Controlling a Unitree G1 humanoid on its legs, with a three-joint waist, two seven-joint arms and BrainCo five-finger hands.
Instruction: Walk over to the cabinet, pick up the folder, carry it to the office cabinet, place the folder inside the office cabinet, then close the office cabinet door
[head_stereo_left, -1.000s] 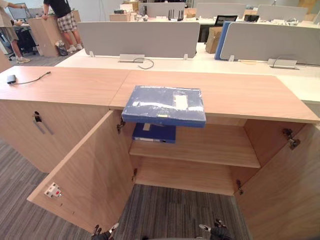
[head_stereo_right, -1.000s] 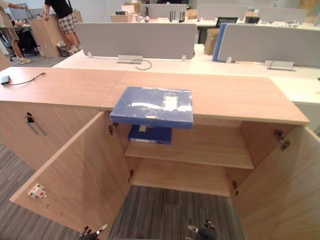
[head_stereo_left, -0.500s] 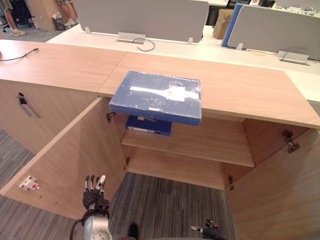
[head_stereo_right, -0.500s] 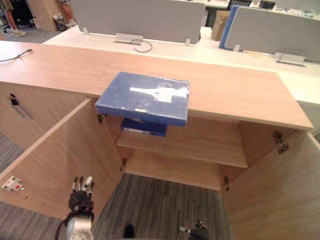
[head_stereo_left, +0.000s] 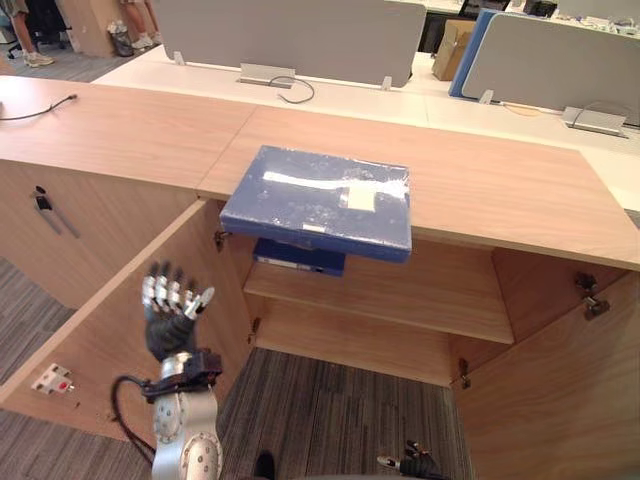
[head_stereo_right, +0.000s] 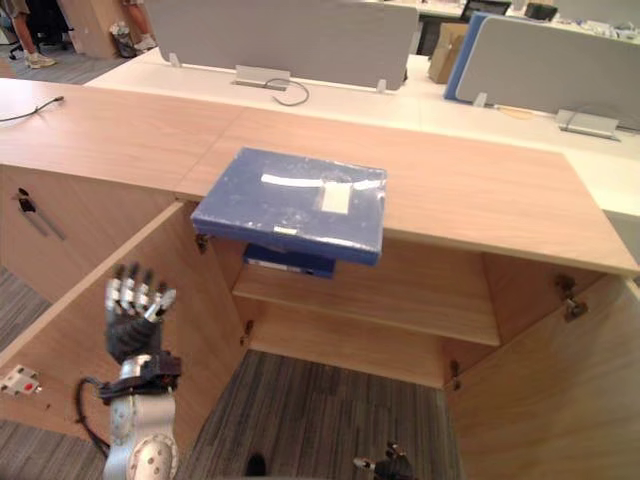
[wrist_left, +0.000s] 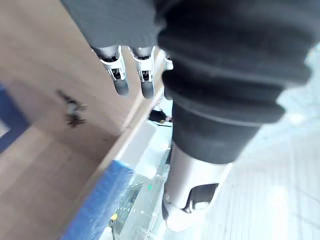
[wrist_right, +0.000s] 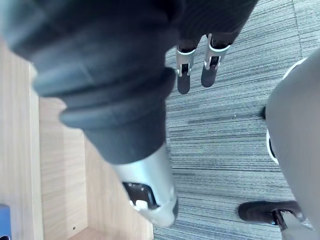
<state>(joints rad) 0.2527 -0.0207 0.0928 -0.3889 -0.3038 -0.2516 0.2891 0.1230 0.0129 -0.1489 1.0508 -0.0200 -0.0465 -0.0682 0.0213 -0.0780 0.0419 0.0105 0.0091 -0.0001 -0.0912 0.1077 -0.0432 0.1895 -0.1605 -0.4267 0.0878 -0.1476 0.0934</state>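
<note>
A flat blue folder (head_stereo_left: 318, 200) with white scuffs lies on the wooden cabinet top (head_stereo_left: 480, 190), its near edge overhanging the open compartment. A second blue folder (head_stereo_left: 300, 258) lies on the inner shelf (head_stereo_left: 420, 295) just beneath. My left hand (head_stereo_left: 168, 320) is raised in front of the open left door (head_stereo_left: 100, 330), fingers straight and spread, holding nothing, well below and left of the top folder. Low down near the carpet is my right hand (head_stereo_left: 412, 463); its fingers (wrist_right: 184, 75) hang straight in the right wrist view.
The right door (head_stereo_left: 560, 400) stands open too. A neighbouring cabinet with a dark handle (head_stereo_left: 45, 205) is on the left, with a cable (head_stereo_left: 40, 108) on its top. Grey desk dividers (head_stereo_left: 290, 35) and a cardboard box (head_stereo_left: 455, 45) stand behind. People (head_stereo_left: 20, 30) stand far back left.
My left hand has risen from near the floor to the height of the open left door, fingers still straight. The head camera has tilted slightly. The folders have not moved.
</note>
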